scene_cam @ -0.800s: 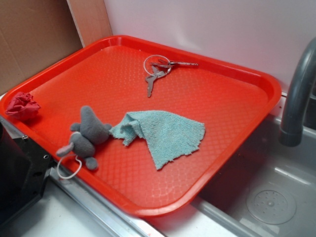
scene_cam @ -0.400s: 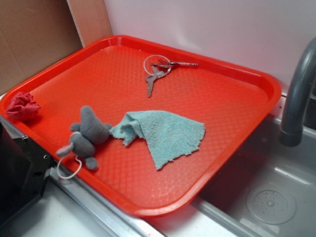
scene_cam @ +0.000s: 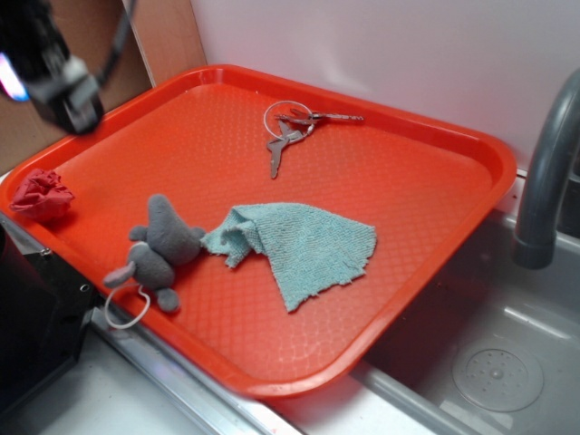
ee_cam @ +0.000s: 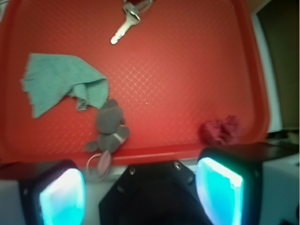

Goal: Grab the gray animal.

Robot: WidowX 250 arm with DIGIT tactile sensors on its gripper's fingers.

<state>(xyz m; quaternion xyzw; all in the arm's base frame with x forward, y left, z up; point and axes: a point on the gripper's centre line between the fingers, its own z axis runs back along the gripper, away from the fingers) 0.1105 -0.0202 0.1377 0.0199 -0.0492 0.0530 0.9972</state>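
The gray animal (scene_cam: 159, 252) lies on the red tray (scene_cam: 426, 195) near its front left rim, its white loop hanging over the rim. In the wrist view the gray animal (ee_cam: 110, 125) lies ahead of the gripper (ee_cam: 140, 193), near the tray's near rim. The gripper is open and empty, its two glowing pads (ee_cam: 62, 198) wide apart. In the exterior view only a blurred dark part of the gripper (scene_cam: 50, 63) shows at the top left, high above the tray and far from the animal.
A light teal cloth (scene_cam: 299, 245) lies next to the animal. A small red wad of fabric (scene_cam: 41, 195) sits at the tray's left corner. Keys on a ring (scene_cam: 290, 127) lie at the back. A gray faucet (scene_cam: 548, 172) and sink stand at right. A black block (scene_cam: 36, 317) sits front left.
The gripper has come into the exterior view at the top left, blurred by motion. The animal, cloth, wad and keys have not moved.
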